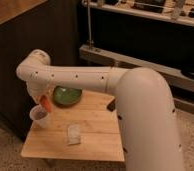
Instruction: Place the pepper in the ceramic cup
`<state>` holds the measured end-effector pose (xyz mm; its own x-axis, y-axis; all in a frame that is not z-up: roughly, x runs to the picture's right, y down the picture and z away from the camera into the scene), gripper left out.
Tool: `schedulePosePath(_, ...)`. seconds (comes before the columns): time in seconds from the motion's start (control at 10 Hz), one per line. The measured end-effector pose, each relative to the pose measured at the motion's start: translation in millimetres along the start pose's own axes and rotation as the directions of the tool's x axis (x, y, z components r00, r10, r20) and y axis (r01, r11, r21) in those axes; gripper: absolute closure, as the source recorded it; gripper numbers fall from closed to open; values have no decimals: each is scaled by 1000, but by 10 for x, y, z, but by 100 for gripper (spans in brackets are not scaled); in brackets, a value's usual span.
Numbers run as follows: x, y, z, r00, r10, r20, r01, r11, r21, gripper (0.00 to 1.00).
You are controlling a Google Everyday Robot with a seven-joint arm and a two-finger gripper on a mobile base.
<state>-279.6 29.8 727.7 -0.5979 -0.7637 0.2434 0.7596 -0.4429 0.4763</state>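
Camera view: the task is judged nearly finished. The pepper point(46, 104) is gripped in the gripper point(43, 101), which hangs at the left end of the wooden table point(97, 142), just above the rim of the ceramic cup point(40, 117). The pepper is tilted, its tip directed down toward the cup's opening; whether the rim is touched cannot be told. Lowering and letting go are left to be done. The pepper is seen as small, tapered and orange-red. A green bowl point(66, 95) is set just behind, and a small pale packet point(73, 134) is laid near the table's middle.
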Motion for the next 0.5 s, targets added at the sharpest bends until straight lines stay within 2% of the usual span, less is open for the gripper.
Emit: schedulePosePath(0.5, 28, -69, 11, 1000, -12, 7, 12, 1000, 0, 97)
